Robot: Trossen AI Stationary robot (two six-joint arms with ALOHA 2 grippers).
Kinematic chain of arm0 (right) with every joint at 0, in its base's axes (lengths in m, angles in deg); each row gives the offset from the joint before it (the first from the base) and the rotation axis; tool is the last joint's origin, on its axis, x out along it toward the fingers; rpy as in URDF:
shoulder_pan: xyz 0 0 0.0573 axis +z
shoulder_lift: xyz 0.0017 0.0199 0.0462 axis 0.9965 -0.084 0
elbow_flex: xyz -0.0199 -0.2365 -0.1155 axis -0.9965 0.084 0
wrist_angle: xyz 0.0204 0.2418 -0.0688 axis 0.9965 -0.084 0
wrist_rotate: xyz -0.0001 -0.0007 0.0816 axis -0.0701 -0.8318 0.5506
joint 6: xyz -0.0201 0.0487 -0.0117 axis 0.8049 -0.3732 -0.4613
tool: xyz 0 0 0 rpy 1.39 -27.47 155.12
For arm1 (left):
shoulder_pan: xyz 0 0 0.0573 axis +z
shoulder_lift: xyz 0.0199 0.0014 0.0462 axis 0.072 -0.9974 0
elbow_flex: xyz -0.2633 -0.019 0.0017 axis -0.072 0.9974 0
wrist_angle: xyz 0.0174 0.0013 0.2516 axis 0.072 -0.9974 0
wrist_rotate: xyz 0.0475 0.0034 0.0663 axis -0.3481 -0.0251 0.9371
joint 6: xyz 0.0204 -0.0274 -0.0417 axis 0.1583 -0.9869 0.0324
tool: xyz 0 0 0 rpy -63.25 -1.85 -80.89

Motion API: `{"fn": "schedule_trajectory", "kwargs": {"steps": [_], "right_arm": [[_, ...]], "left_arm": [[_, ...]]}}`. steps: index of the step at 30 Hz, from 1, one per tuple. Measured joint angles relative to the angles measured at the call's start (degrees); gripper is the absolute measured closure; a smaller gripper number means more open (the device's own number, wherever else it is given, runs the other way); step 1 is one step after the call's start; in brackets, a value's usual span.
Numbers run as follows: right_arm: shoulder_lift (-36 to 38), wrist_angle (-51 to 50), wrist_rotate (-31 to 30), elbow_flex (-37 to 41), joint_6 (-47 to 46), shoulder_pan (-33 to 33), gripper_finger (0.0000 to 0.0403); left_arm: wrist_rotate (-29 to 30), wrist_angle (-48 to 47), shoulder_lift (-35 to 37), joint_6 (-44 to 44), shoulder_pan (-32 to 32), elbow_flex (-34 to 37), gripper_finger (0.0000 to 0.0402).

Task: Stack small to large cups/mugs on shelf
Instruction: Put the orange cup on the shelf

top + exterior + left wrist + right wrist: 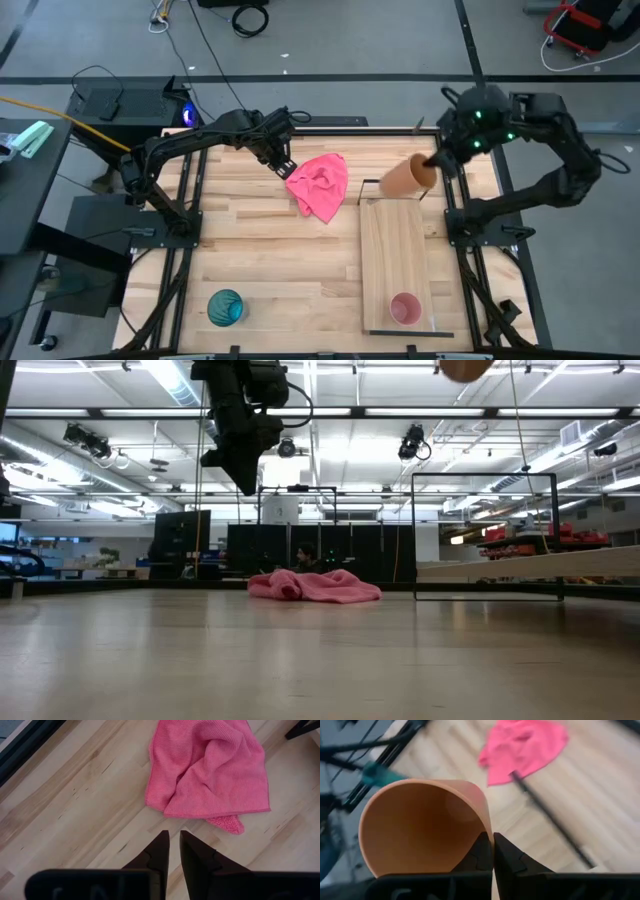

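So, plank tabletop (270, 270) fills the high view, both arms reaching in from the far corners. The shelf (392, 260), a paler wood board, lies on the right half of the table, long axis running near to far, thin black wire frame (485, 536) standing at its far end.

Pink cloth (320, 185) sits crumpled on the tabletop left of the shelf's far end, well apart from the board's near end.

Right gripper (437, 163) is up in the air over the shelf's far end, holding the orange-brown cup (407, 176) tipped on its side, mouth pointing away from the cloth side. In the right wrist view the two fingers (481, 854) are pinched tight on the cup's rim wall (422, 825), one inside, one outside. In the low view only the cup's bottom edge (468, 369) shows at the top, well clear of the table.

Left gripper (284, 163) hovers just beside the far-left edge of the cloth, not touching it. Left wrist view: fingers (161, 851) nearly together, a narrow gap between them, nothing held.

Teal-blue cup (226, 307) stands upright on the tabletop at the near left, well apart from the shelf.

Small pink cup (405, 308) stands upright on the shelf's near end, mouth up, alone.
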Motion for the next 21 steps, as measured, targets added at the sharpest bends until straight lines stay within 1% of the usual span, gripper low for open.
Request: {"fn": "schedule_trajectory", "kwargs": {"steps": [4,6,9,13,17,21], "right_arm": [[-0.16,0.10,-2.03,0.20,-5.83,8.99,0.0400],[-0.22,0.20,-4.29,1.82,-8.36,13.22,0.0400],[-0.30,0.11,-6.40,7.31,-11.15,18.81,0.0400],[-0.42,-0.08,-7.23,18.04,-12.94,25.01,0.0400],[-0.52,1.24,-8.44,26.42,-14.15,28.12,0.0400],[-0.71,6.99,-9.23,31.16,-14.75,29.99,0.0400]], "left_arm": [[0.00,0.00,0.00,-0.47,0.00,0.00,0.0349],[0.00,-0.02,0.00,-0.50,0.00,0.00,0.0346],[0.00,-0.02,0.00,-0.52,0.00,0.00,0.0345],[0.00,-0.02,0.00,-0.52,0.00,0.00,0.0349],[0.00,-0.02,0.00,-0.55,0.00,0.00,0.0353],[0.00,-0.02,0.00,-0.55,0.00,0.00,0.0351]]}}
